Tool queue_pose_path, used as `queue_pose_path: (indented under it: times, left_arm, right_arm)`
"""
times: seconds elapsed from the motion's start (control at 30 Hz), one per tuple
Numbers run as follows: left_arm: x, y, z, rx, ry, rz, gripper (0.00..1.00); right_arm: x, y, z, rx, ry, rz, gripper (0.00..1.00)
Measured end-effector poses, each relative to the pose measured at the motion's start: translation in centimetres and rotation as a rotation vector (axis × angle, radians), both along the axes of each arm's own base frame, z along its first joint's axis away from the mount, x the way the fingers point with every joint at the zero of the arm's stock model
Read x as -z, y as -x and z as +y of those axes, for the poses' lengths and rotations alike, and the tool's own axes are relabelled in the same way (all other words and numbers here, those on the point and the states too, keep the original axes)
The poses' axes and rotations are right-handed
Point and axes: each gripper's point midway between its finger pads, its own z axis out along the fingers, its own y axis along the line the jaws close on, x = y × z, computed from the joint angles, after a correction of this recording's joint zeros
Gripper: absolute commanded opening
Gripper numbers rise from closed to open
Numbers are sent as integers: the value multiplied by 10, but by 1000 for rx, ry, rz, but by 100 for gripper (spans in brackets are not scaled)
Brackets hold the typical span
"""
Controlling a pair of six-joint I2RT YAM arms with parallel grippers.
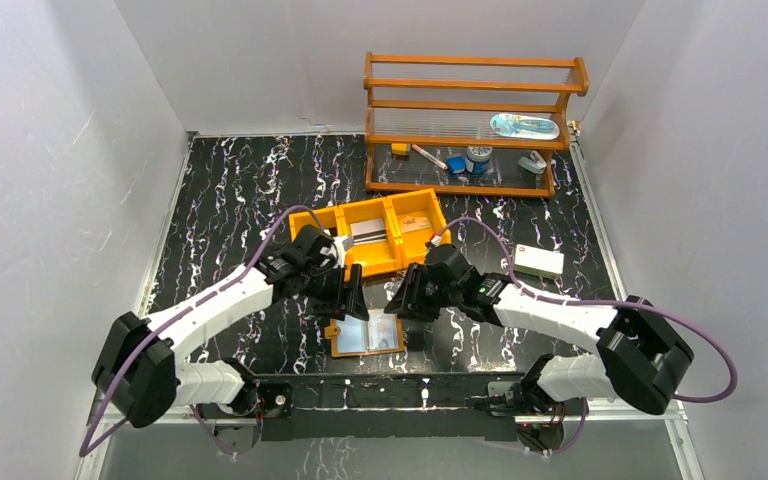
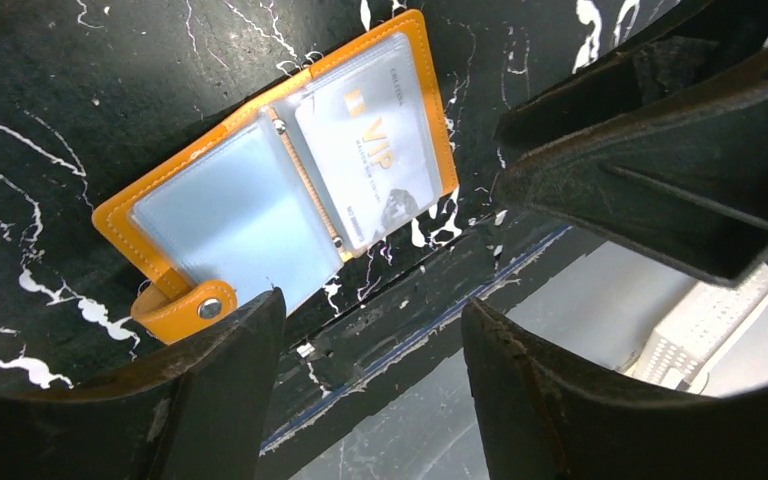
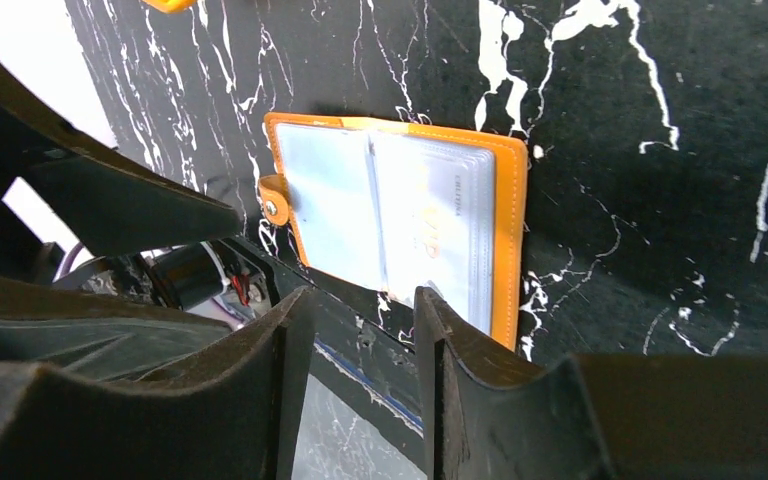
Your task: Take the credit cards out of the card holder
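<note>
Behind the card holder (image 1: 368, 335), orange tray (image 1: 325, 219).

One finger (image 2: 210, 400) hides a corner of the card holder (image 2: 280, 180), and the small print on its card (image 2: 370, 150) is too blurred to read. The left arm (image 1: 230, 295) covers part of the tray (image 1: 423, 200); the items on the shelf (image 1: 470, 60) are too small to name.

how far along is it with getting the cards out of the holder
Done: the card holder lies unsnapped and open, one pocket looks empty, and a striped card lies in the orange tray. In hand: nothing; the left gripper and right gripper hover by the holder, jaws apart and empty. Left: the VIP card sits in the other pocket, possibly more behind it.
</note>
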Motion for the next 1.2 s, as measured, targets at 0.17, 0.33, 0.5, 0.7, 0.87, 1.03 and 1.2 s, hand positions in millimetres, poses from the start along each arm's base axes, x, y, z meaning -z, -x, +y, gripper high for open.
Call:
queue_pose_path:
  times: [0.17,0.33,0.5,0.7,0.87,1.03,1.2]
  left_arm:
    - [18,0,-3,-17,-52,41,60]
    - [32,3,2,-30,-88,70,58]
    - [49,9,10,-41,-133,99,54]
    - [68,24,25,-62,-185,145,51]
    - [70,26,26,-67,-181,147,47]
    - [71,26,26,-71,-174,146,42]
    - [73,27,25,-75,-169,150,40]
  right_arm:
    - [10,3,7,-18,-7,43,49]
    - [20,8,8,-33,8,88,49]
    - [32,12,9,-49,24,126,49]
    - [38,14,9,-55,36,145,49]
    - [43,17,9,-63,43,163,47]
    - [44,18,9,-68,43,167,47]
    - [44,19,9,-78,46,163,47]
